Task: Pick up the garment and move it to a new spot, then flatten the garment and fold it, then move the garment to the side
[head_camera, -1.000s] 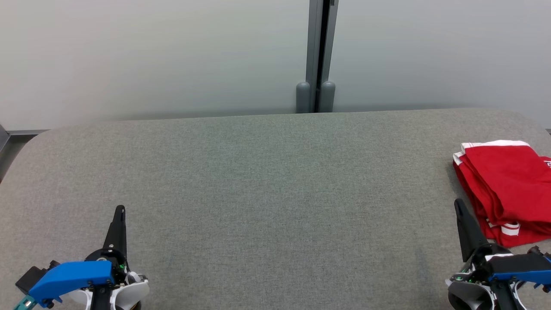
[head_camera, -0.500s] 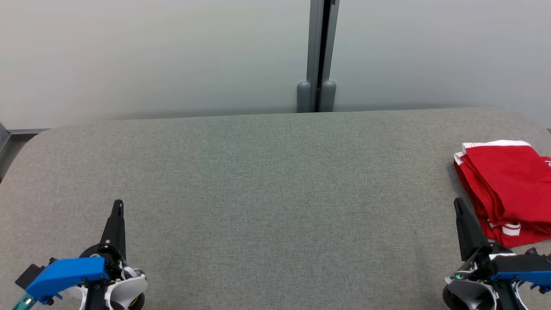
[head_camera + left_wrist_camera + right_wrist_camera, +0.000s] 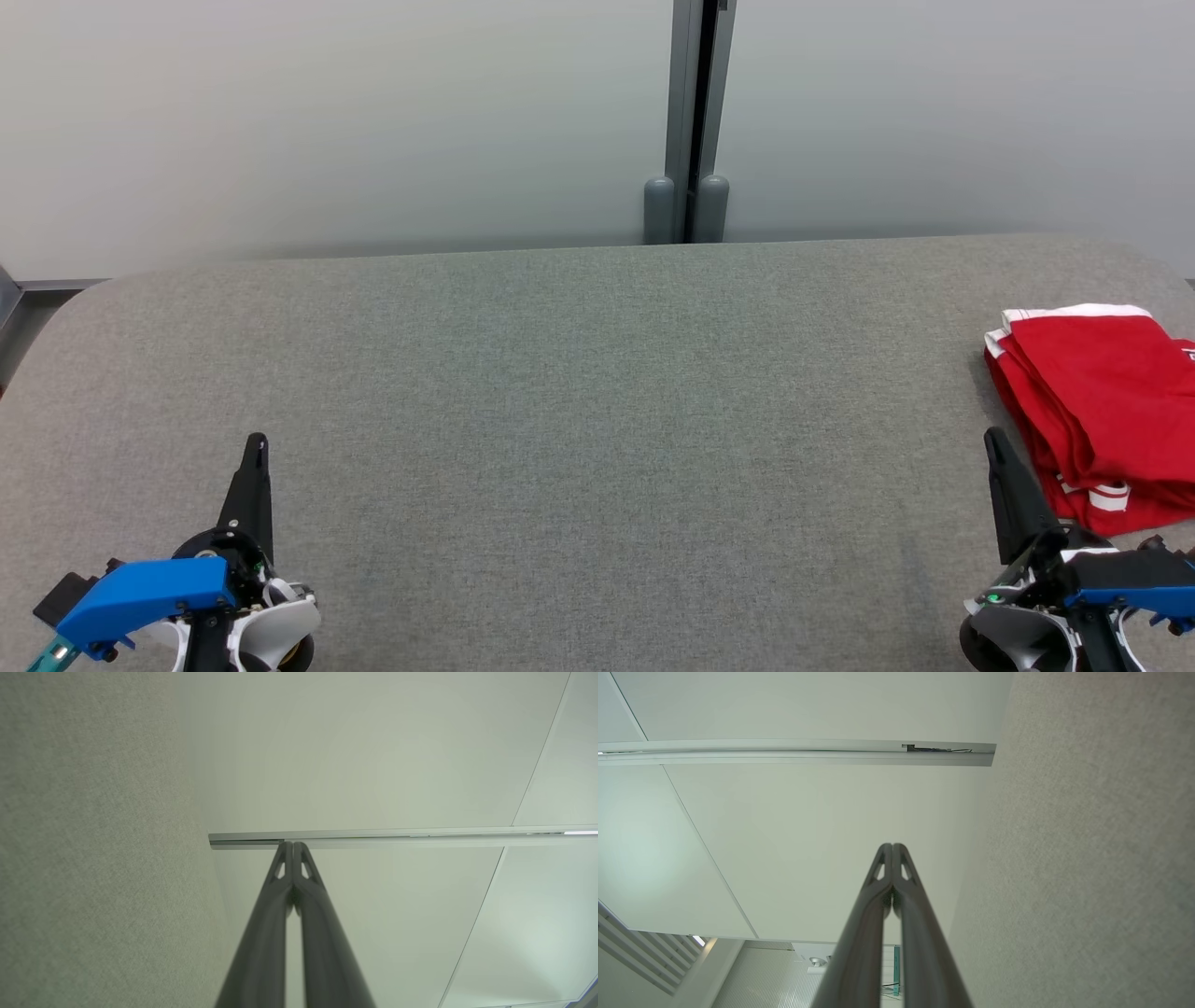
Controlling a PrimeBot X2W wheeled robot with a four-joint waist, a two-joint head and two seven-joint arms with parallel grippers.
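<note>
The garment (image 3: 1102, 411) is red with white trim and lies folded at the right edge of the grey fabric table (image 3: 597, 392), partly cut off by the head view's border. My right gripper (image 3: 992, 439) is shut and empty at the lower right, its tip just left of the garment's near corner and apart from it. My left gripper (image 3: 257, 442) is shut and empty at the lower left, far from the garment. In each wrist view the fingers (image 3: 293, 847) (image 3: 892, 847) are pressed together, with nothing between them, beside the grey fabric.
A pale wall with a grey vertical post (image 3: 689, 121) stands behind the table's far edge. The table's rounded corners show at far left and far right. A horizontal rail (image 3: 397, 835) crosses the wall panels in the left wrist view.
My left gripper moved slightly forward over the table between one second and half a second ago, then held still. The right gripper and the garment have stayed put.
</note>
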